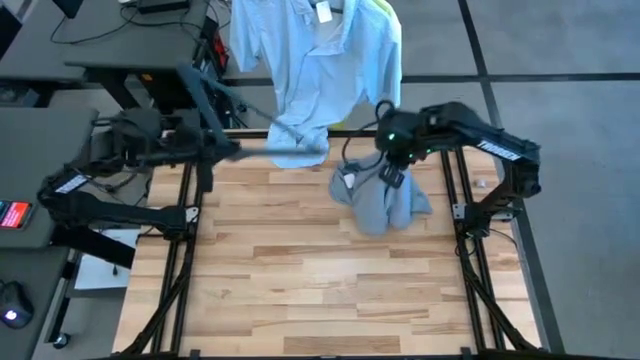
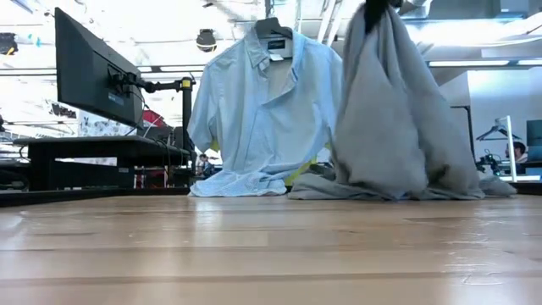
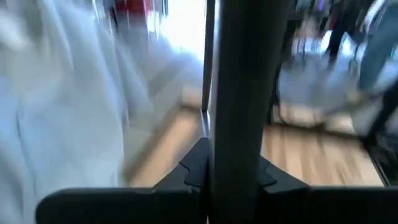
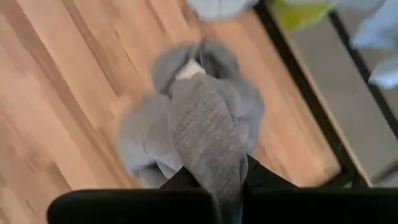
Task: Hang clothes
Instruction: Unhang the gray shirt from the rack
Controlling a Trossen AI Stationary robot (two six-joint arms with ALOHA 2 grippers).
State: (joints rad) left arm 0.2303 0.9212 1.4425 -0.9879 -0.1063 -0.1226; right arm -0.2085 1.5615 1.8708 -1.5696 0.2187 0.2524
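I have the right gripper (image 1: 392, 176) pinched shut on the grey T-shirt (image 1: 378, 200), right of centre in the high view; the cloth hangs below the fingers onto the table (image 1: 300, 290). At mid-left, my left gripper (image 1: 222, 150) clamps a dark hanger (image 1: 215, 100), beside the pale blue shirt (image 1: 310, 60) hanging at top centre.

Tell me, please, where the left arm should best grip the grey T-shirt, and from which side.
Probably the loose lower folds of the grey T-shirt resting on the table, approached from the left. The right gripper already pinches its top, so the cloth hangs bunched and its left side faces the left gripper, which holds a hanger.
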